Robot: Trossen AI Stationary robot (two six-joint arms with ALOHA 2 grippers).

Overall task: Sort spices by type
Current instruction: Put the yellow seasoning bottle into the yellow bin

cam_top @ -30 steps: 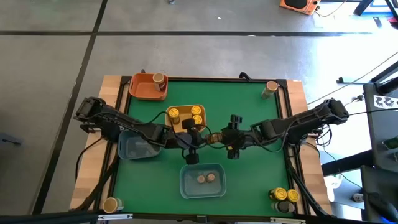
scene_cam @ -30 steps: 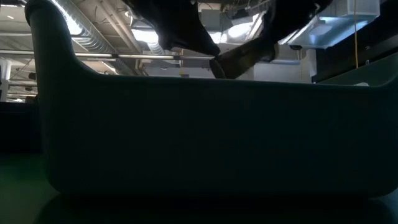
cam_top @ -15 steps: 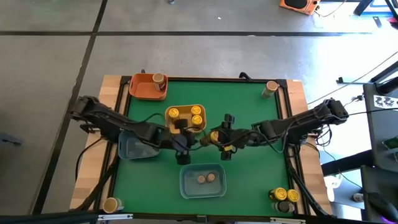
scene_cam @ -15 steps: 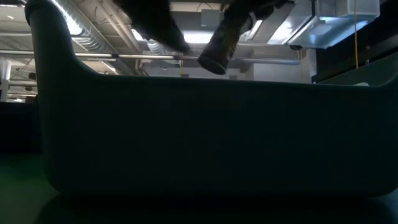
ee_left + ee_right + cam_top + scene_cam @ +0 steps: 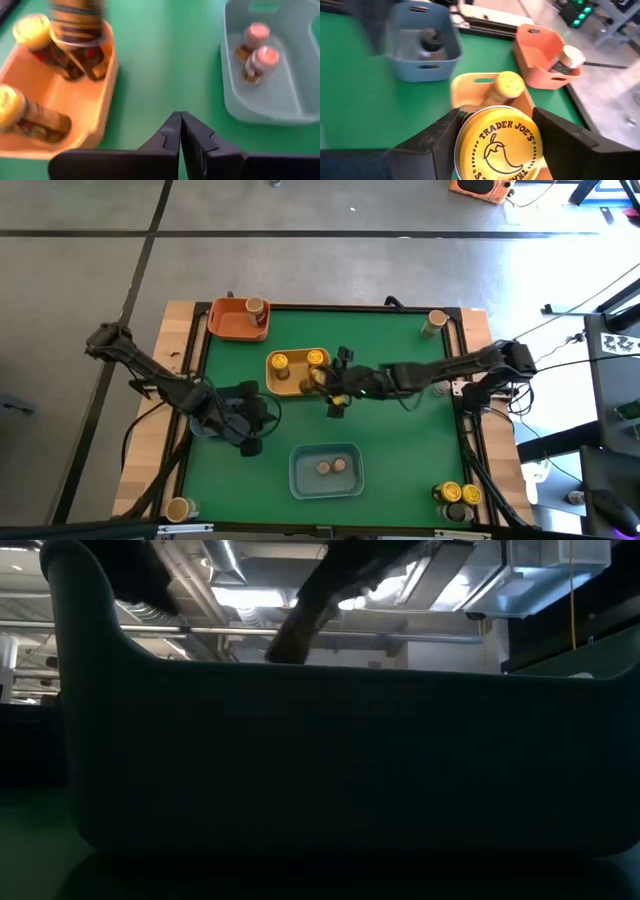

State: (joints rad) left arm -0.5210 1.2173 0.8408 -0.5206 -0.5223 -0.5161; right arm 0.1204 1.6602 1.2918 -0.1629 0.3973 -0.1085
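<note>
My right gripper (image 5: 334, 392) holds a yellow-lidded spice jar (image 5: 497, 145) in the air at the right end of the yellow tray (image 5: 297, 386). Three more yellow-lidded jars (image 5: 280, 362) stand in that tray. My left gripper (image 5: 180, 131) is shut on nothing, above the green mat beside the left blue tray (image 5: 212, 420), which holds a dark-lidded jar (image 5: 428, 40). The near blue tray (image 5: 325, 485) holds two tan-lidded jars (image 5: 259, 50). The orange tray (image 5: 228, 325) holds one jar (image 5: 257, 308). My right gripper pinches the jar between its two fingers (image 5: 437, 142), one on each side of the body just below the lid (image 5: 497, 127). It reaches in from the table's right, slanting down. The jar is lifted clear and tilted, its lid facing back toward my wrist.
Loose jars stand at the far right corner (image 5: 435, 323), the near right corner (image 5: 455, 498) and the near left corner (image 5: 178, 508). In the low view the near blue tray's wall (image 5: 330, 760) blocks nearly everything.
My right gripper has carried the jar toward the table's left and far side, from the middle of the mat to the yellow tray. My left gripper, shut throughout, has drawn back toward the table's left edge, away from the right gripper.
</note>
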